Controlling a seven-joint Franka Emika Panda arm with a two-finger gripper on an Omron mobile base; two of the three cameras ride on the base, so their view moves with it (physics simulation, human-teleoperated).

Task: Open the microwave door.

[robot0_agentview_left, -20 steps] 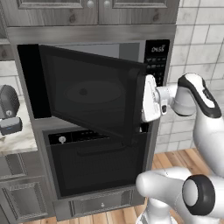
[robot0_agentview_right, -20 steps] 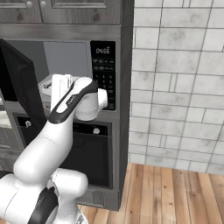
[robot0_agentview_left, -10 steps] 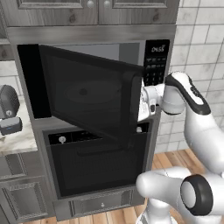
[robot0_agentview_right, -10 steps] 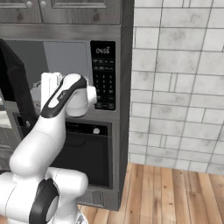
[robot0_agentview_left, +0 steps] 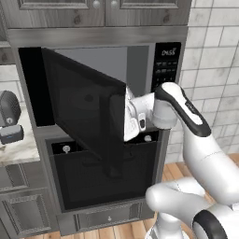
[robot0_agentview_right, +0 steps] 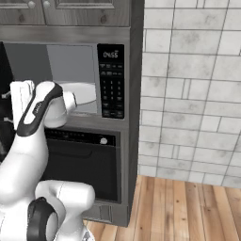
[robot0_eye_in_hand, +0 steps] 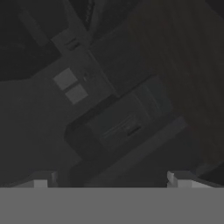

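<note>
microwave (robot0_agentview_right: 70,70) cavity open and grey, keypad strip (robot0_agentview_right: 112,82) at 3 o'clock of it; white hand possibly at door edge, 9 o'clock, gripper hidden.

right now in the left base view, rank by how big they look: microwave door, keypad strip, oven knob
1. microwave door, largest, though it swings toward the camera, which inflates it
2. keypad strip
3. oven knob, smallest

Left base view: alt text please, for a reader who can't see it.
The microwave door, a glossy black panel, stands swung well open toward the camera, with the white arm's hand behind its free edge. The grey cavity of the microwave shows above it, the keypad strip to the right, and a dark oven sits below.
</note>
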